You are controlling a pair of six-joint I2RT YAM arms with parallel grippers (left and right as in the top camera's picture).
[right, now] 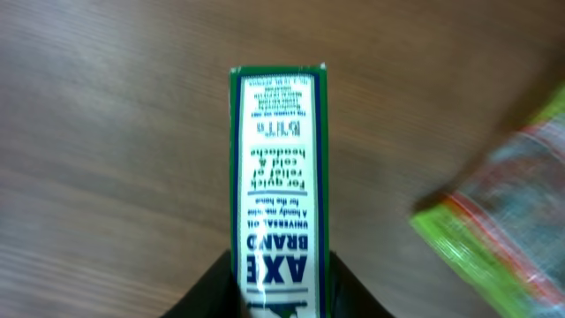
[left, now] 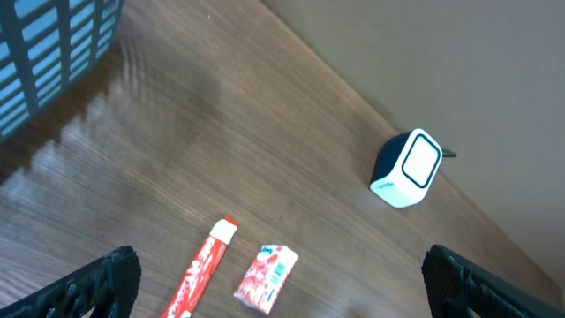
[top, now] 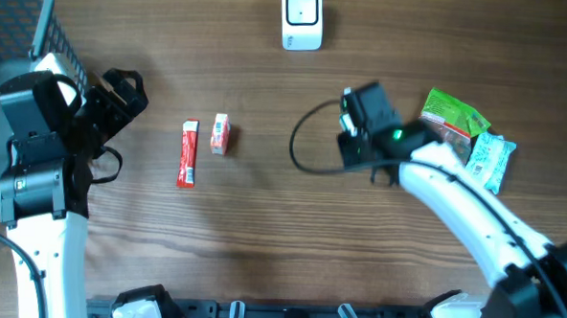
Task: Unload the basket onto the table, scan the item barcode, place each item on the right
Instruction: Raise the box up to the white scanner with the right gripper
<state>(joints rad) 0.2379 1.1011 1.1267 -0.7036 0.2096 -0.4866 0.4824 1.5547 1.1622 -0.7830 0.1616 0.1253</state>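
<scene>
- Two pincers: right gripper (right: 281,296) pinching green-edged box (right: 278,159) by one end; left gripper (top: 119,94) spread wide.
- Box well apart from scanner (top: 301,18); barcode not visible.
- Risk: shallow end grip, box pivoting or slipping; wrong face presented, no read.

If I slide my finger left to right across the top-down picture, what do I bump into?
Basket, left gripper, red tube, small red box, white scanner, right gripper gripping a green box, green packet, light blue packet.
</scene>
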